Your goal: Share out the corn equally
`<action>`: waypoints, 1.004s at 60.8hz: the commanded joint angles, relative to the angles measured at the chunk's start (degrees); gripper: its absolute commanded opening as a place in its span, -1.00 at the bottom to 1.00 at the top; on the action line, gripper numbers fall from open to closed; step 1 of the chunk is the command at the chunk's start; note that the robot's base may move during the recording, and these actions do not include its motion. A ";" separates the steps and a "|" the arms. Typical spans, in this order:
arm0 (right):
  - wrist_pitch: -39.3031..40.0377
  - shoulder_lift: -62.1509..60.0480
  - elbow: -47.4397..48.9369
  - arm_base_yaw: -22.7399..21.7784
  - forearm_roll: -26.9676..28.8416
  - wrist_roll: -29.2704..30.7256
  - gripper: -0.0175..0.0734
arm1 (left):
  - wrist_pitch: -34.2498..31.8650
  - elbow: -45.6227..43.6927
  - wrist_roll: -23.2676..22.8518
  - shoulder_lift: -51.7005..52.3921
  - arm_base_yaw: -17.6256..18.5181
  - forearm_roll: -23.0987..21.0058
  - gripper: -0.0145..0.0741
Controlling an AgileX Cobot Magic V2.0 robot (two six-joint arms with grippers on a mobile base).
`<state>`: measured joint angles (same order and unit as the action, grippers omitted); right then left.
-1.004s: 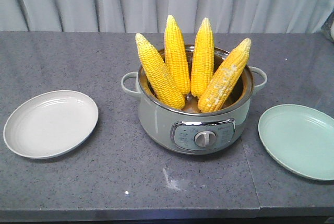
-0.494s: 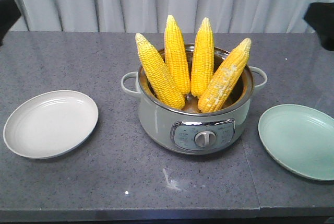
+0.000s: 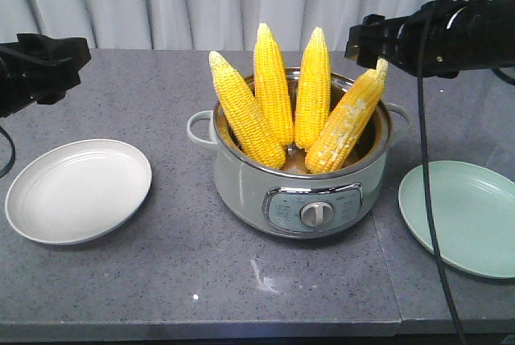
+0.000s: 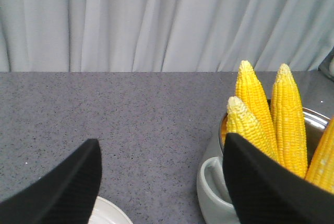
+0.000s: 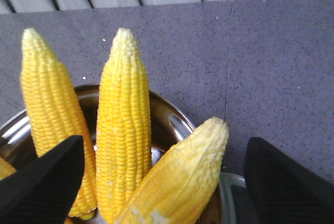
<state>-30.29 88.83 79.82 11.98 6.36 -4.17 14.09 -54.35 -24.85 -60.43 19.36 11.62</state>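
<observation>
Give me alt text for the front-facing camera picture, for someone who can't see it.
Four yellow corn cobs stand fanned out in a green electric pot at the middle of a grey countertop. A white plate lies at the robot's left and a green plate at its right; the left gripper and right gripper hover above.

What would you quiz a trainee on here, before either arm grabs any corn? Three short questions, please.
1. How many corn cobs stand in the pot?
2. True or false: the white plate and the green plate both hold no corn.
3. The right gripper is: A) shut on a cob; B) open, close to the cob tips; C) out of view.
Key: 1) four; 2) true; 3) B.
</observation>
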 commanded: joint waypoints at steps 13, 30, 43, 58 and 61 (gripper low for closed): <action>3.78 4.38 2.55 -0.04 0.22 0.16 0.69 | -1.27 -2.13 -0.07 0.83 0.35 -0.16 0.43; 3.36 4.65 2.55 -0.04 0.12 0.02 0.43 | -0.24 -2.13 -0.07 0.83 0.35 -0.09 0.42; 3.72 2.69 2.55 -0.04 -0.01 1.09 -0.39 | -0.24 -2.13 -0.25 0.83 0.35 -0.09 0.42; 4.74 -7.37 2.55 -0.04 -1.93 1.14 -0.64 | -2.58 -2.13 -0.09 0.27 0.35 -0.09 0.42; 4.67 -10.66 2.55 -0.04 -3.12 1.19 -0.64 | -4.03 -2.13 -0.09 -0.33 0.35 -0.09 0.42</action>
<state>-30.24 84.97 80.50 11.98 4.92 -3.76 16.56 -54.35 -24.85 -60.64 19.36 11.62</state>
